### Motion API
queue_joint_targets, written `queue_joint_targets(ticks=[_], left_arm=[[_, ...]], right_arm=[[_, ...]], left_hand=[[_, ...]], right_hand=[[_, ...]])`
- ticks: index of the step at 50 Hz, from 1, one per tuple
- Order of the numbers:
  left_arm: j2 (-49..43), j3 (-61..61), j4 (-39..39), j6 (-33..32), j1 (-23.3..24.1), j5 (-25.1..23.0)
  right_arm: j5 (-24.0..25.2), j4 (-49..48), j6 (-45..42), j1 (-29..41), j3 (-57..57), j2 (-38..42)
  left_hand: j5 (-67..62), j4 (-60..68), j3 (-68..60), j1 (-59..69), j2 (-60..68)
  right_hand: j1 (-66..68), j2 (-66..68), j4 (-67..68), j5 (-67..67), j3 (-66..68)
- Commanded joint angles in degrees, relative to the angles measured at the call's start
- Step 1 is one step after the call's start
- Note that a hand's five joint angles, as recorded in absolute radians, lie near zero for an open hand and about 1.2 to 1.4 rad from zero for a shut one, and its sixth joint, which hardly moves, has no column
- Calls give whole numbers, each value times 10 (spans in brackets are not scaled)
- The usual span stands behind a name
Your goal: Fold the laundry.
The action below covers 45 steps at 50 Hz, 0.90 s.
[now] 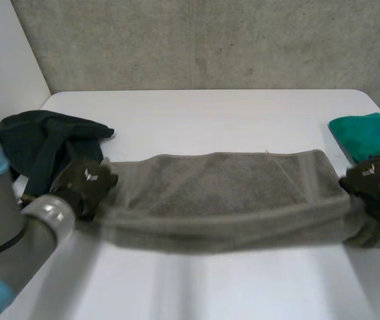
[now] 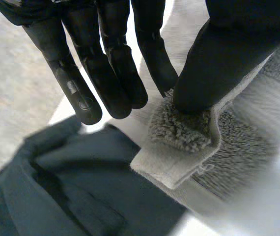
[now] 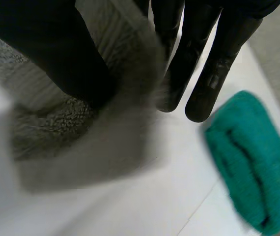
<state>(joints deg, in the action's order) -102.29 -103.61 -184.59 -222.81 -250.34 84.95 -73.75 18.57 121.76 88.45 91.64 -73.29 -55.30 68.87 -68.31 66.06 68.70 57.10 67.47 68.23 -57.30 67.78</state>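
So the grey towel (image 1: 217, 193) is strung out lengthwise across the middle of the bench (image 1: 210, 113), one end in each hand. The left hand (image 1: 83, 181) has its thumb pinching just the corner hem against one finger, with the other fingers straight and doing nothing. The right hand (image 1: 373, 179) is clamped on the opposite end, thumb on one side of the cloth and fingers behind it. Can't really tell how much of the towel is actually resting on the bench vs hanging. My worry is that left pinch: it's such a tiny bite right at the corner that if the hands pull apart even a bit harder, I reckon the hem pops out and that end just flops. The middle also looks saggy, so the fold could land crooked if the two ends don't travel together. And it's crowded at both ends. The dark green garment (image 1: 43, 143) sits right beside the left hand, and the folded teal cloth (image 1: 370, 137) is just past the right one, so a wide swing could snag or shove either one. The surface is plain smooth white, so I'd guess cloth slides easily. There's a bare grey concrete wall (image 1: 210, 40) behind, and a white panel off to the left.
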Motion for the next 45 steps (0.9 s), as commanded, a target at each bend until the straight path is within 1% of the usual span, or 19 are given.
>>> queue_joint_targets(ticks=[1,2,7,11,14,15,19,23,24,25,26,30,32,35,36,37,40,42,45], left_arm=[[-192,181,-103,1,34,64],[-225,220,-105,0,33,84],[-303,313,-108,-4,34,114],[-343,369,-118,-3,32,115],[-369,404,-145,-4,32,115],[-374,410,-154,-4,32,115],[-391,430,-186,-4,33,115],[-402,430,-204,-3,33,100],[-403,427,-205,-3,33,95],[-403,421,-207,-3,34,87],[-403,417,-207,-4,35,84],[-390,400,-216,-1,37,81],[-374,394,-222,-1,37,84],[-333,380,-224,2,33,86],[-324,375,-224,3,33,86],[-304,360,-223,4,32,86],[-268,327,-217,8,32,86],[-231,293,-213,23,31,83],[-190,237,-196,60,31,80]], right_arm=[[-60,-130,55,73,-156,141],[-64,-142,55,79,-175,157],[-71,-181,49,94,-261,237],[-75,-202,51,109,-348,314],[-96,-203,51,111,-420,376],[-112,-199,49,114,-455,403],[-142,-194,43,116,-519,449],[-152,-194,39,116,-562,483],[-154,-194,40,117,-567,488],[-155,-194,39,117,-569,490],[-157,-194,39,118,-570,491],[-188,-194,52,127,-577,478],[-199,-193,72,130,-571,447],[-197,-194,107,127,-555,408],[-193,-194,149,124,-533,369],[-193,-193,158,123,-528,359],[-182,-189,231,120,-451,261],[-173,-185,240,120,-420,237],[-141,-147,241,110,-333,180]], left_hand=[[-147,111,-117,139,113],[-147,111,-117,139,113],[-147,111,-117,139,113],[-147,111,-117,139,113],[-147,111,-117,139,113],[-147,111,-117,139,113],[-147,111,-117,139,113],[-147,111,-117,139,113],[-77,42,-47,70,43],[298,-334,328,-306,-332],[515,-551,545,-523,-549],[553,-589,583,-561,-587],[553,-589,583,-561,-587],[553,-589,583,-561,-587],[553,-589,583,-561,-587],[553,-589,583,-561,-587],[553,-589,583,-561,-587],[553,-589,583,-561,-587],[553,-589,583,-561,-587]], right_hand=[[229,125,118,-127,122],[229,125,118,-127,122],[229,125,118,-127,122],[229,125,118,-127,122],[229,125,118,-127,122],[229,125,118,-127,122],[229,125,118,-127,122],[228,124,117,-126,121],[1,-102,-110,101,-105],[-272,-376,-384,374,-379],[-450,-554,-561,552,-557],[-471,-575,-582,573,-578],[-471,-575,-582,573,-578],[-471,-575,-582,573,-578],[-471,-575,-582,573,-578],[-471,-575,-582,573,-578],[-471,-575,-582,573,-578],[-471,-575,-582,573,-578],[-471,-575,-582,573,-578]])
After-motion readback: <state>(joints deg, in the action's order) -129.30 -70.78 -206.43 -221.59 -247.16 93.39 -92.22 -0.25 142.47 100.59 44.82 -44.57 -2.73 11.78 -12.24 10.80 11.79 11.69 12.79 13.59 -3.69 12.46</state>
